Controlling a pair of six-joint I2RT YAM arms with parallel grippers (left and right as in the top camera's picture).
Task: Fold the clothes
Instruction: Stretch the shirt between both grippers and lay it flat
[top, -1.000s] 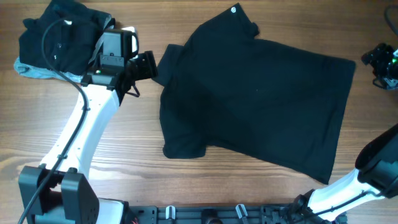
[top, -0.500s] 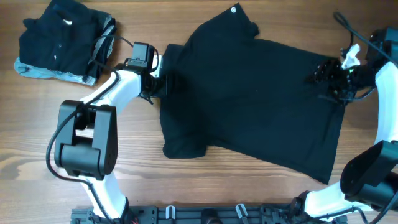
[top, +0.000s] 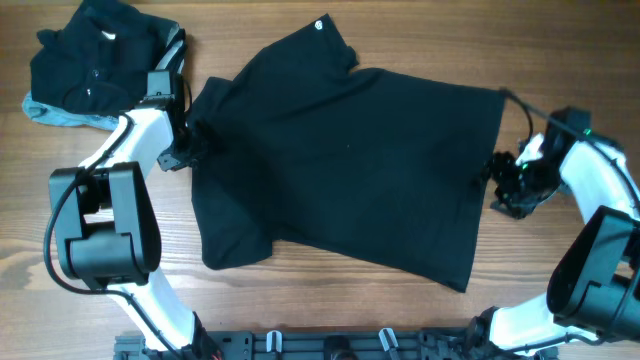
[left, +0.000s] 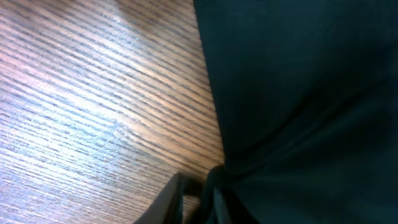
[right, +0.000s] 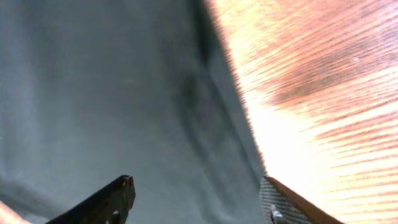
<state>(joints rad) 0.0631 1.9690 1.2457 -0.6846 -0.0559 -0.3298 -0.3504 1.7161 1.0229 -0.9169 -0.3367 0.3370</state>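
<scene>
A black short-sleeved shirt (top: 340, 170) lies spread flat across the middle of the table, collar at the left. My left gripper (top: 190, 150) is at its left edge. In the left wrist view that gripper (left: 208, 186) is shut on a bunched fold of the shirt (left: 298, 93); only one finger (left: 177, 198) shows. My right gripper (top: 502, 185) is at the shirt's right edge. In the right wrist view it (right: 196, 182) stands open, its fingers straddling the edge of the fabric (right: 112, 81). A folded stack of black clothes (top: 95, 65) sits at the far left.
The folded stack has a light grey-blue edge (top: 60, 115) close behind my left arm. Bare wooden table (top: 330, 300) runs along the front, and a black rail (top: 330, 345) lines the front edge.
The shirt has slid to the left. My left gripper closed on the shirt's left edge and moved left with it. My right gripper moved left and down to the shirt's right edge.
</scene>
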